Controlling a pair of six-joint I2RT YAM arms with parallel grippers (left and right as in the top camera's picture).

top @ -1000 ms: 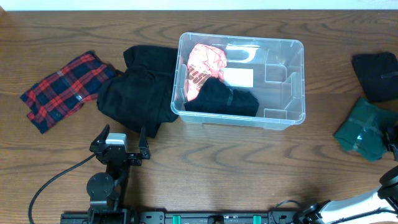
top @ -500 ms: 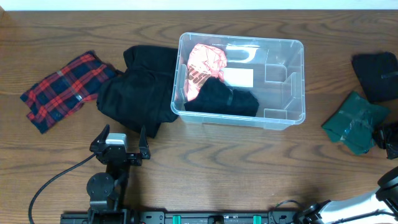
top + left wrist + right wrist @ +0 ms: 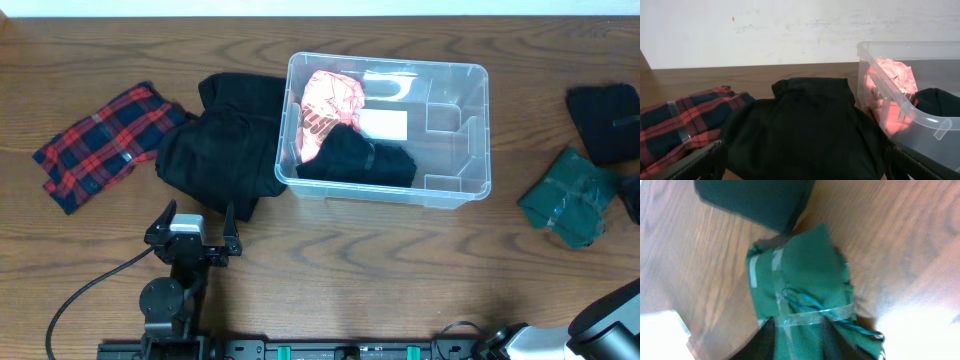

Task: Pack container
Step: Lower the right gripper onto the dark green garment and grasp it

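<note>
Slippage: right jaws, barely apart over 3 o'clock bundle (image 3: 565, 197), may drop it before container (image 3: 487, 130); left jaws gape.

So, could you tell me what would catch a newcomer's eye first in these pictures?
Probably the clear container in the middle of the table, with a coral-pink garment and a black one already inside. Next, the red plaid cloth at the far left, beside a black heap lying by the container's left side, and the taped green bundle at the right edge.
</note>
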